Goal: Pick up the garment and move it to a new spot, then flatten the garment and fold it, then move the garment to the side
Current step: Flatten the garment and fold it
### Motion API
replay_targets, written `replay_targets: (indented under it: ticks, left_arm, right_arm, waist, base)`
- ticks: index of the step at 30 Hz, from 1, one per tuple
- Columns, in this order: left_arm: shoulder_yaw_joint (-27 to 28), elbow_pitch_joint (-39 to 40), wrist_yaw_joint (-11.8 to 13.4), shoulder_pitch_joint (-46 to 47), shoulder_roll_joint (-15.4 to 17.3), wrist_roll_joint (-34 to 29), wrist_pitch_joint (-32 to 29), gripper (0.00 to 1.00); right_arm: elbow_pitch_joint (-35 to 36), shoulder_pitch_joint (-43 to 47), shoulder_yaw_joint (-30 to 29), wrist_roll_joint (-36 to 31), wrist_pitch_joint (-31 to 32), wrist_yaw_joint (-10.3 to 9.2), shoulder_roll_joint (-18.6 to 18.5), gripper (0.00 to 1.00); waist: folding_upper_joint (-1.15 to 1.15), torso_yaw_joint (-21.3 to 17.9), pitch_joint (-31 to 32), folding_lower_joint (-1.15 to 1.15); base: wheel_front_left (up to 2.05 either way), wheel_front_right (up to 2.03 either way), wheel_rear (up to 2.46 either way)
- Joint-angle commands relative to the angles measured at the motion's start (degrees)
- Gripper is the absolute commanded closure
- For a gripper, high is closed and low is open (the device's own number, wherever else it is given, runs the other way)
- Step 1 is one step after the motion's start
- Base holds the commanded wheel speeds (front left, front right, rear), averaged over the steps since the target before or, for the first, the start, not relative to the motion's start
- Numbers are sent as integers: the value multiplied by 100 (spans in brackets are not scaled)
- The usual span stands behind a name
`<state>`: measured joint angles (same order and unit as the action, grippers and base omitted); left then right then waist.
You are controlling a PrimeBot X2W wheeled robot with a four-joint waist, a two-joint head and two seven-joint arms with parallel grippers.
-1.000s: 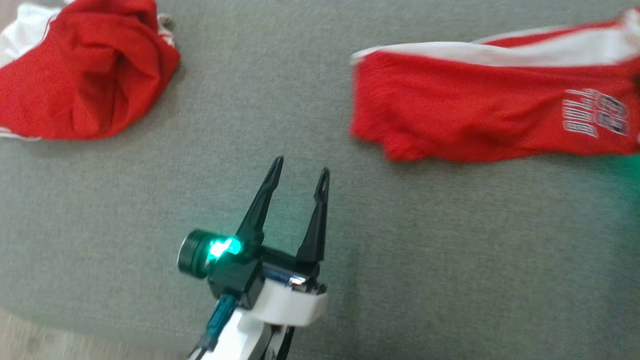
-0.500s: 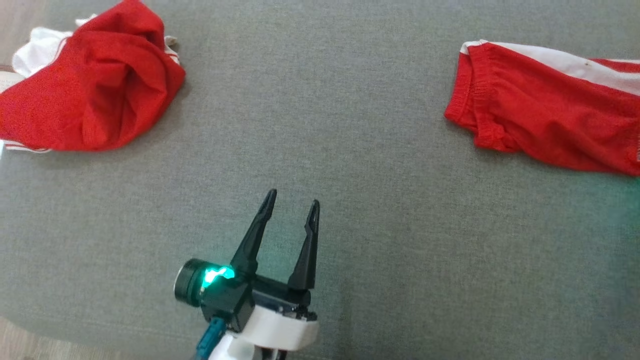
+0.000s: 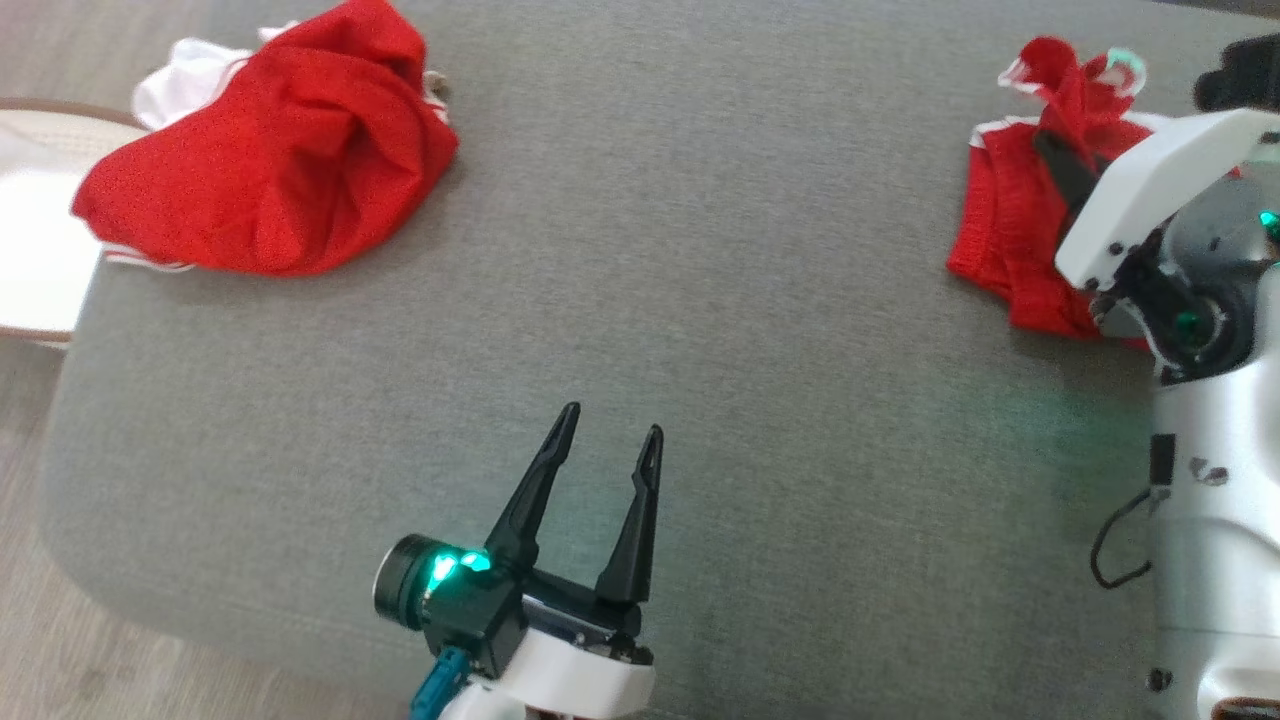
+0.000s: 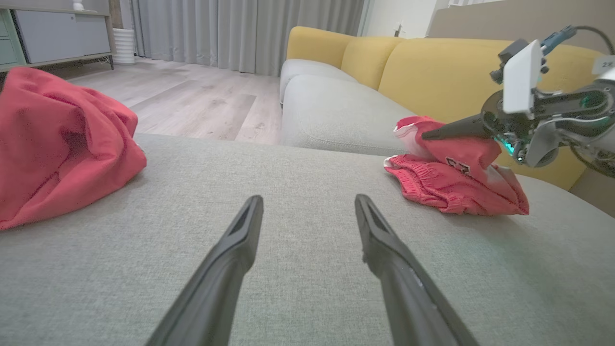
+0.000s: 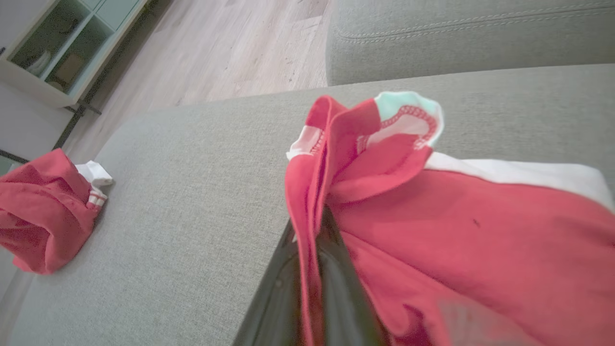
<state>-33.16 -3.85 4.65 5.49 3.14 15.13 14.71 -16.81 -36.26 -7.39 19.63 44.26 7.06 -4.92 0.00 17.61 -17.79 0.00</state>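
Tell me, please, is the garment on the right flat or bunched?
Bunched: the right tool pinches the garment, holding a corner raised in folds.

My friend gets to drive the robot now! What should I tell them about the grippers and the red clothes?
Left gripper: open, holding nothing, over the grey cushion.
Right gripper: shut on a bunched edge of the red garment at the cushion's right end. That edge is raised; the rest lies on the cushion.
Another red cloth lies crumpled at the left end, with no gripper on it.
Done: garment grasped.
Left: finish the fold, move aside.
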Motion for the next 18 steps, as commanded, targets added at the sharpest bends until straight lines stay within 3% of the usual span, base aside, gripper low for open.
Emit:
replay_targets:
  ticks: [1,7,15,16,17,18]
  left_arm:
    - [123,146,61,-23,-24,62,29,0]
    - [143,167,130,-140,-25,100,29,0]
    - [206,172,152,-148,-25,84,29,0]
    - [205,167,146,-137,-25,81,29,0]
    - [203,157,141,-127,-25,77,29,0]
    - [207,146,137,-120,-25,70,29,0]
  right_arm:
    - [147,-122,177,-100,-50,43,103,100]
    - [101,109,359,-201,-76,43,-67,100]
    - [266,361,709,-18,-103,43,-410,100]
    - [291,374,747,1,-134,43,-414,81]
    - [320,392,812,32,-174,43,-415,27]
    - [348,413,914,106,-203,43,-400,0]
  waist:
    - [0,145,57,0]
    - [0,180,96,0]
    - [0,-93,86,0]
    - [0,-125,82,0]
    - [0,-147,80,0]
    - [0,-175,79,0]
  base:
    - [0,0,0]
    - [0,0,0]
    - [0,0,0]
    - [0,0,0]
    - [0,0,0]
    - [0,0,0]
